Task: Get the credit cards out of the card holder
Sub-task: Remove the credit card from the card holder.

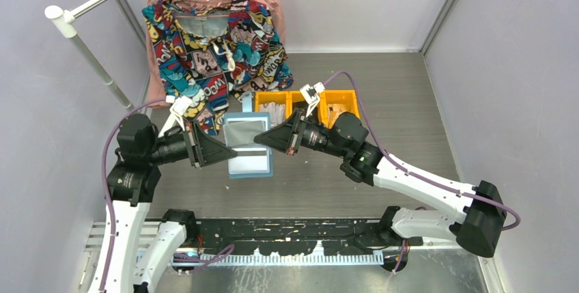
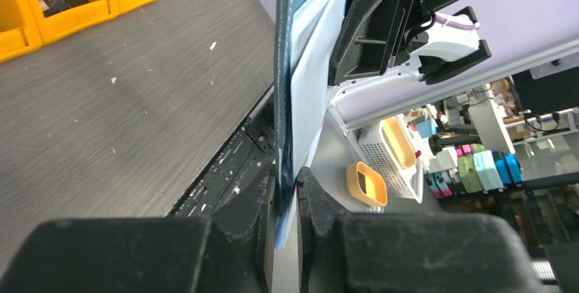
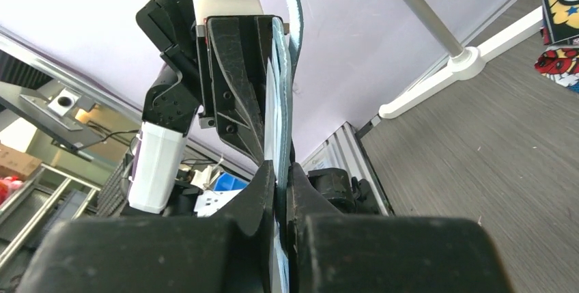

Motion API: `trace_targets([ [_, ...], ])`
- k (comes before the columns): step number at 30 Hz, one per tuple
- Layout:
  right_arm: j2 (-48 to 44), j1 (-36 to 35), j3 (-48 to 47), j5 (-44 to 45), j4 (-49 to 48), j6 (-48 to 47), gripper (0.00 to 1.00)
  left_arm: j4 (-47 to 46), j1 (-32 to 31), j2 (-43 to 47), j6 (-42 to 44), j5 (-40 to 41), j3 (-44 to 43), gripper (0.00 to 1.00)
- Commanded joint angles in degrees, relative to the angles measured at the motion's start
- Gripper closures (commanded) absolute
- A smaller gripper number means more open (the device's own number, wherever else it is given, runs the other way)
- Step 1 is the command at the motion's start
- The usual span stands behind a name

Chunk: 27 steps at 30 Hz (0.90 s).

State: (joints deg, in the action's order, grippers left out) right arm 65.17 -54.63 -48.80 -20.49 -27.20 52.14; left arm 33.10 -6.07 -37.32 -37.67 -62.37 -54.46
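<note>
Both wrist views caught the card holder [image 1: 251, 162] nearly edge-on, its faces mostly hidden. The left gripper [image 2: 287, 185] was clamped on its left edge and the right gripper [image 3: 281, 170] pinched its right edge. It hung open above the middle of the table [image 1: 410, 136], inner side up, long axis running near to far. The grey panel [image 1: 246, 132] on its far half was possibly a card under a sleeve. Beyond stood orange bins [image 1: 341, 95], their contents blurred.
</note>
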Motion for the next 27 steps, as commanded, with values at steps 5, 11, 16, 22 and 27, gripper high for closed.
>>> trace_targets([
  [5, 0.77, -1.91, -8.64, -4.60, 14.30, -8.53, 0.64, -7.94, -0.09, -1.30, -4.17, -8.44, 0.76, 0.98],
  [11, 7.34, -1.57, -23.43, -15.79, 35.34, -19.83, 0.50, 7.40, -0.11, -3.08, 10.30, -14.24, -3.96, 1.00],
  [16, 10.69, -1.49, -31.58, -19.54, 48.04, -27.42, 0.75, 23.19, -0.09, -6.25, 25.12, -14.62, -10.36, 1.00],
  [22, 9.55, -1.25, -32.29, -15.79, 45.94, -25.77, 0.99, 21.38, -0.09, -6.02, 23.16, -10.94, -9.97, 0.66],
  [27, 2.78, 0.22, -19.95, -9.16, 15.79, -11.54, 0.99, 6.45, -0.10, -1.08, 5.35, -9.44, -3.89, 0.57],
])
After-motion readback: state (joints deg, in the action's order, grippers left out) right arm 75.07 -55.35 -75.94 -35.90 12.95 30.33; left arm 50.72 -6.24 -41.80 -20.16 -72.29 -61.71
